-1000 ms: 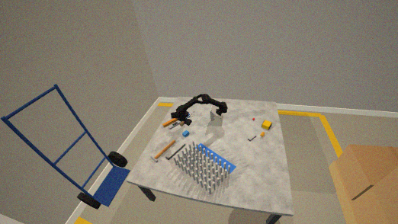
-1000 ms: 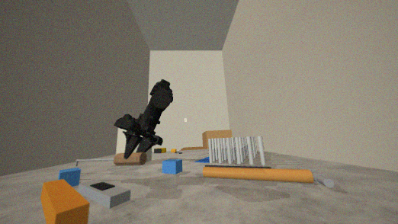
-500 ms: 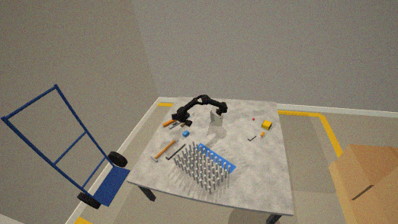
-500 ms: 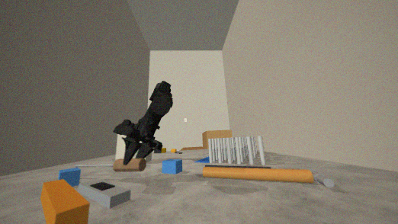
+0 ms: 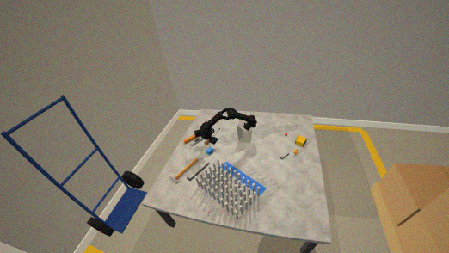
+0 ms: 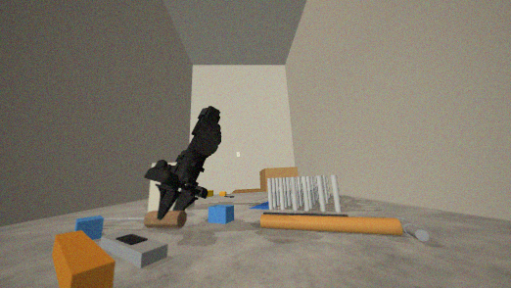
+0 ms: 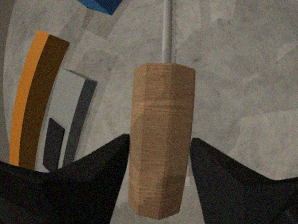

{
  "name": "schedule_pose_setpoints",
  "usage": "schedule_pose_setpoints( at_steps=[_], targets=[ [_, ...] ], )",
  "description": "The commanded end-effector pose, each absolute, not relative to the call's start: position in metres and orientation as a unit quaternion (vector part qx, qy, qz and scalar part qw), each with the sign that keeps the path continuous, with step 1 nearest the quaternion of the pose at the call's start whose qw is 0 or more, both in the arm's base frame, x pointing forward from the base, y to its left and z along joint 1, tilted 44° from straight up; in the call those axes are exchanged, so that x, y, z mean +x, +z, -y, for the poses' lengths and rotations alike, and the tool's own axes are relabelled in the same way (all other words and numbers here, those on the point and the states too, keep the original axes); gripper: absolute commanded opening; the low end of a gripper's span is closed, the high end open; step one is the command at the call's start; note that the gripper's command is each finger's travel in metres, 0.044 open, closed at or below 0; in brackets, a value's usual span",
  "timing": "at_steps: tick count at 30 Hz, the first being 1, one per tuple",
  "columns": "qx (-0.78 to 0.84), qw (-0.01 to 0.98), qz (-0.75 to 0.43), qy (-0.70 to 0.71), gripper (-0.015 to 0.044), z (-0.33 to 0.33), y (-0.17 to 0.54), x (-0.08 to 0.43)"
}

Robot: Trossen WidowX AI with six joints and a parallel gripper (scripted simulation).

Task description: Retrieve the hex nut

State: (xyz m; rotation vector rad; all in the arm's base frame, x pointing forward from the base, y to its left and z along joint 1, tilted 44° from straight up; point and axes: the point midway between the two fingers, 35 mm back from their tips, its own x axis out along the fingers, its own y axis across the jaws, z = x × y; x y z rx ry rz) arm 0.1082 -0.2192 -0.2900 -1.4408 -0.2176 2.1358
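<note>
Tool [image 5: 211, 140] [image 6: 169, 212] [image 7: 160, 143] clamped on wood handle [image 5: 206, 142] [image 6: 152, 220] [image 7: 162, 105], low & well apart from spacer field [image 5: 230, 191] [image 6: 305, 193]; nut not visible, can't tell where; if this is set-down, keep rod [image 6: 122, 218] [image 7: 168, 30] level, ease to surface [image 5: 284, 202] [image 6: 313, 260] [image 7: 240, 90], then open.

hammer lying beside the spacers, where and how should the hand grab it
Probably mid-handle on the orange handle, from above, with fingers closing across its width: the hammer lies flat, its handle long and straight, and the spacers stand off to one side.
</note>
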Motion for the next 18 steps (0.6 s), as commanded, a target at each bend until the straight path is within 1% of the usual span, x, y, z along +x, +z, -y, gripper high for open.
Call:
schedule_pose_setpoints(
  at_steps=[1, 16, 17, 18],
  targets=[
    [-0.536, 0.274, 0.081, 0.794, 0.0026, 0.2192, -0.29, 0.1082],
    [-0.536, 0.274, 0.081, 0.794, 0.042, 0.2192, -0.29, 0.1082],
    [-0.536, 0.274, 0.081, 0.794, 0.044, 0.2192, -0.29, 0.1082],
    [-0.536, 0.274, 0.081, 0.794, 0.044, 0.2192, -0.29, 0.1082]
  ],
)
